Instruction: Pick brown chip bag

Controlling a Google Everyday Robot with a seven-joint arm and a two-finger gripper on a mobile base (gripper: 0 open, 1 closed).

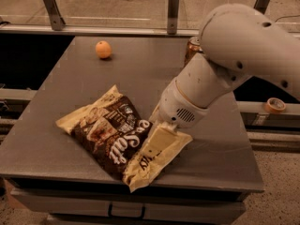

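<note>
The brown chip bag (108, 136) lies flat on the grey table (51, 125) near its front edge. It is dark brown with cream ends and white "Salt" lettering. My gripper (157, 136) is down over the bag's right cream end, at its upper edge, with the thick white arm (234, 46) reaching in from the upper right. The wrist hides the part of the bag under it.
An orange (103, 49) sits at the table's far left. A small brown drink can (191, 49) stands at the far right, partly behind my arm. A roll of tape (274, 105) lies on a ledge to the right. A railing runs behind the table.
</note>
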